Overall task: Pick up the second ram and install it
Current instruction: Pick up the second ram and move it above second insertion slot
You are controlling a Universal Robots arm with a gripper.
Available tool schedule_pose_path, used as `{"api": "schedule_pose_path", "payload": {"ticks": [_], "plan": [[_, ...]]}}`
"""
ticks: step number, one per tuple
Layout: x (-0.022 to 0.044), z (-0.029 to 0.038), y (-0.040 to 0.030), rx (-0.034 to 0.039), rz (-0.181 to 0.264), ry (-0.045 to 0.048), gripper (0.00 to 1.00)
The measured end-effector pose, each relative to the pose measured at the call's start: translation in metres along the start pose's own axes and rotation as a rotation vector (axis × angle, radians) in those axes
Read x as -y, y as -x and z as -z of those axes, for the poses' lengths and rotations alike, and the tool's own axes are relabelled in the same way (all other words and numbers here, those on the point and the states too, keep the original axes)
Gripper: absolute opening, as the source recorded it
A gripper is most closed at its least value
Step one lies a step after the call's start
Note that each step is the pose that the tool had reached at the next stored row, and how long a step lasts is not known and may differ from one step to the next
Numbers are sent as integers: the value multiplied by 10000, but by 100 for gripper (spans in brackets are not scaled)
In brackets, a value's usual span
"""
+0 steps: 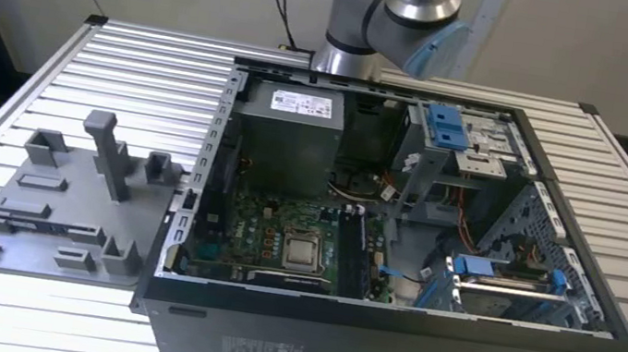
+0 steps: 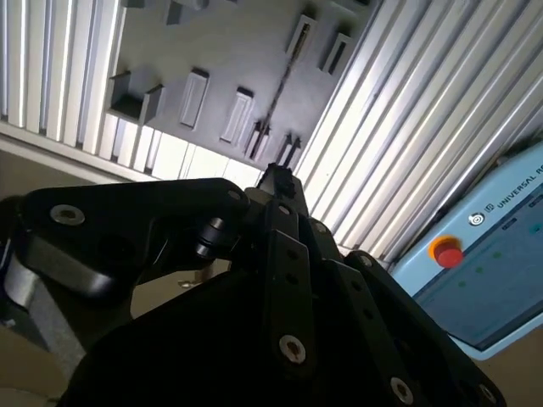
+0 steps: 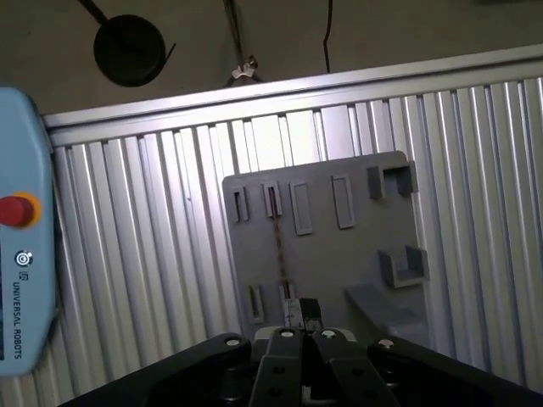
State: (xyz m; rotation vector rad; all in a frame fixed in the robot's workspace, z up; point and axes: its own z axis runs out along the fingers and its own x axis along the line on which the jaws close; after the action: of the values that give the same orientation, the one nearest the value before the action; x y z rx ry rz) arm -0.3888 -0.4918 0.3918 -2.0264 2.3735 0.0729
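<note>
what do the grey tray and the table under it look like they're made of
Grey tray: likely moulded or printed plastic, with a matte finish; it is evenly grey with no glare. Table: apparently aluminium profile in satin silver; its parallel ribs catch bright highlights.

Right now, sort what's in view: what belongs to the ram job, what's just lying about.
Belongs to the job: the second ram, on edge in the grey tray; the gripper facing it; the open computer case with its motherboard.
Just lying about: the pale blue pendant with a red button; the round black object beyond the table.
</note>
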Motion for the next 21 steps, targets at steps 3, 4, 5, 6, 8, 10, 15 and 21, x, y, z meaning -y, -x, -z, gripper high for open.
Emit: {"api": "schedule_pose_path", "payload": {"ticks": [3,4,5,6,8,10,15,21], "plan": [[1,-7,0,68,268,-146,11],[1,-10,0,74,325,-147,11],[1,-13,0,76,378,-144,11],[0,-17,0,82,434,-141,11],[0,-27,-1,112,529,-134,11],[2,-46,-1,117,571,-131,11],[3,-70,-2,232,577,-114,11],[3,-78,-2,247,577,-113,18]]}}
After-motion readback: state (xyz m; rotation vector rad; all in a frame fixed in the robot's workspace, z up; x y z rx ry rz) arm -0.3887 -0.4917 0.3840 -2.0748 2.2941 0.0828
